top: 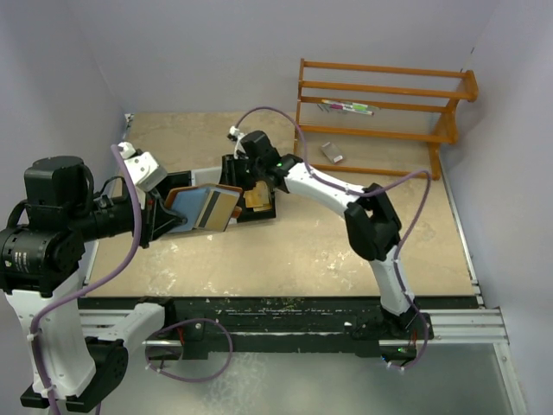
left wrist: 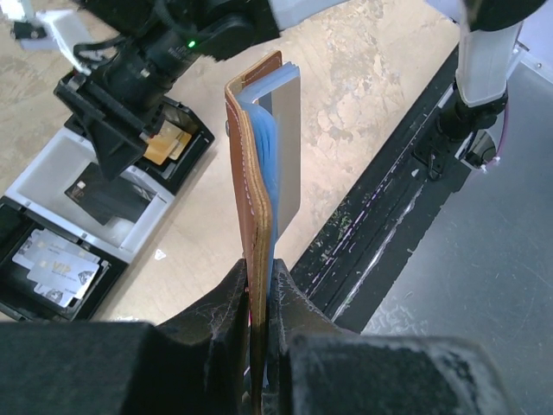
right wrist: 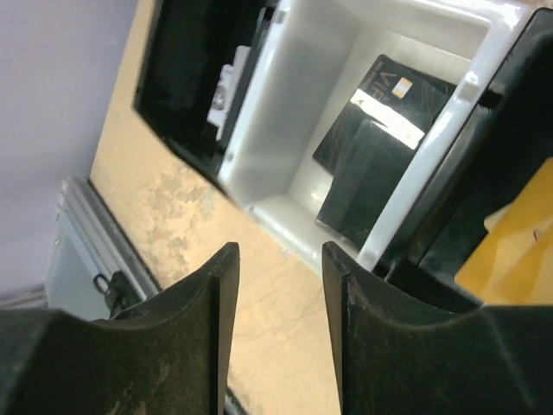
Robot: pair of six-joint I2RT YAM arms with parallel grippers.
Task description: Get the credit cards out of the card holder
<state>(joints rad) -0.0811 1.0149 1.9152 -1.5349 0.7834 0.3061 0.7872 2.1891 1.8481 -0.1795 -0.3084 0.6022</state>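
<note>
Left tool (left wrist: 259,290) has the card holder (left wrist: 243,173) pinched by its lower edge, jaws nearly closed on the brown leather, and it hangs in the air above the surface (top: 302,251). The credit cards (left wrist: 283,130) stand in the holder's open end, light blue ones and a pale one, poking past the leather.

From above, the card holder (top: 180,197) sits in the left tool's jaws, and the credit cards (top: 210,208) fan toward the right tool (top: 239,169), one showing a dark stripe. They are near that tool, not touching it.

The right tool is over the three-compartment tray (top: 261,215). Its wrist camera looks down at a slant: right tool (right wrist: 276,259) with jaws parted to a moderate gap, nothing between them, nothing touched. Below it is the tray (right wrist: 285,104), its white middle compartment holding dark cards (right wrist: 371,164), with orange-yellow pieces (right wrist: 510,242) in the black compartment beside it.

The left wrist view adds what the others hide: pale cards (left wrist: 52,264) lying in the tray's far black compartment, and the holder seen edge-on.
</note>
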